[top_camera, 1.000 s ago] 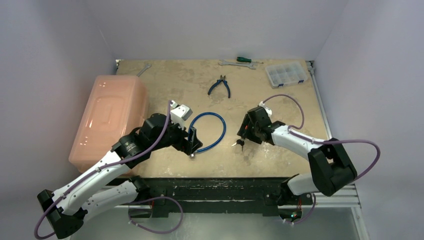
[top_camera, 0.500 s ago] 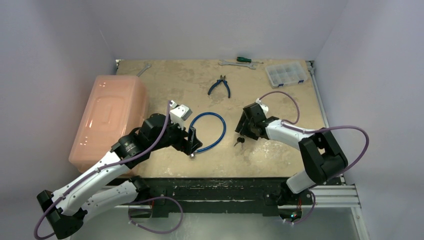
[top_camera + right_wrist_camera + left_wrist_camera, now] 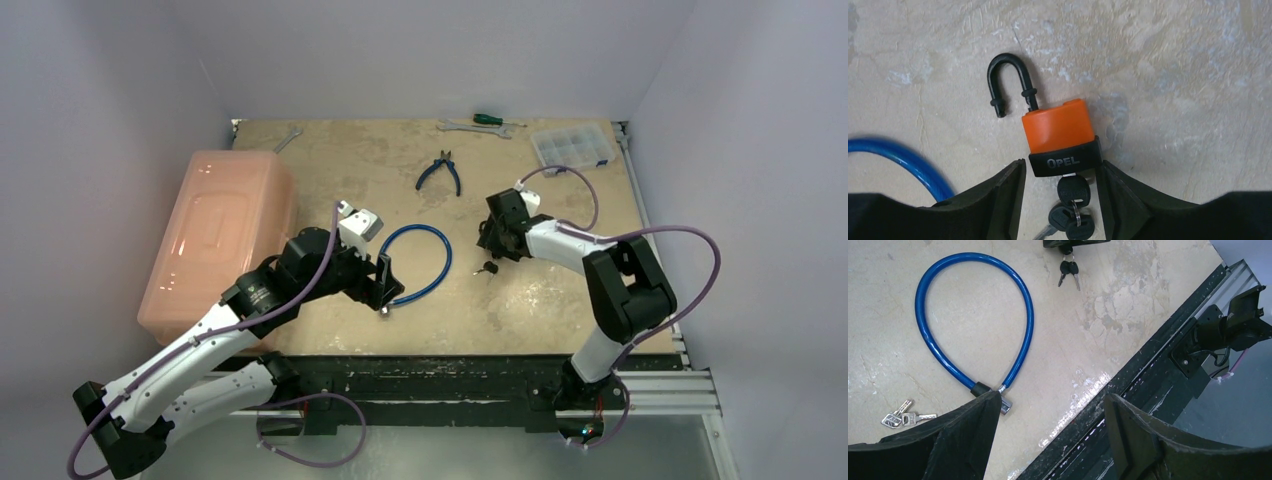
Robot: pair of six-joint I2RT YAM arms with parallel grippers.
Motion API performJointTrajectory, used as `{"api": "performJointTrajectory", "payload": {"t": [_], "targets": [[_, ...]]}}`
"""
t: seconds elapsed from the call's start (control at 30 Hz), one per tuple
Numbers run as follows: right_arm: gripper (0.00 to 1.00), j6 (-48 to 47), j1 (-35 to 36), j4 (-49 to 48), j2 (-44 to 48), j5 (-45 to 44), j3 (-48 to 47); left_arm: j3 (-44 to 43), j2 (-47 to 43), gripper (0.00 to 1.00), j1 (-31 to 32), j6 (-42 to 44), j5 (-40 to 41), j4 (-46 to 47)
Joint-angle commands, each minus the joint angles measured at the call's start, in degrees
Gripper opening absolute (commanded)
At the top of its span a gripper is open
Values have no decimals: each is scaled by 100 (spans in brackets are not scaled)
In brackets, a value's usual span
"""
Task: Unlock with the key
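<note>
An orange padlock with a black base marked OPEL lies under my right gripper. Its black shackle is swung open. A black-headed key sits in the base, with two more keys on its ring. The fingers are part open at the two sides of the base. In the top view the right gripper is at mid-table with the keys just below it. My left gripper is open and empty, one finger over the end of a blue cable lock.
Silver keys lie by the cable lock's end. A pink plastic box stands at the left. Blue pliers, a wrench, a green screwdriver and a clear organiser lie at the back. The black front rail is close to the left gripper.
My right gripper has moved away from the front edge with the padlock, its elbow folding inward; the keys moved with it. The left arm has not moved.
</note>
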State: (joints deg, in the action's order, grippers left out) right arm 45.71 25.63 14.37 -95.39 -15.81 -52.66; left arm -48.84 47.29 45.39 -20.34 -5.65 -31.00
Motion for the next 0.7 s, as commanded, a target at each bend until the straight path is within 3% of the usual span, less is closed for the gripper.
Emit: {"api": "performJointTrajectory", "payload": {"t": [0.0, 0.33, 0.43, 0.53, 0.67], "targets": [[59, -321, -64, -100, -338, -305, -394, 48, -79, 79, -16, 47, 73, 112], [58, -953, -402, -401, -996, -404, -1190, 41, -113, 79, -14, 39, 134, 110], [70, -1232, -449, -388, -963, -300, -1379, 41, -130, 79, -17, 34, 159, 95], [88, -1453, -451, -270, -687, -217, -1466, 36, -158, 79, -15, 34, 167, 107], [96, -1835, -380, 12, -269, -234, -1637, 36, -171, 79, -13, 46, 174, 95]]}}
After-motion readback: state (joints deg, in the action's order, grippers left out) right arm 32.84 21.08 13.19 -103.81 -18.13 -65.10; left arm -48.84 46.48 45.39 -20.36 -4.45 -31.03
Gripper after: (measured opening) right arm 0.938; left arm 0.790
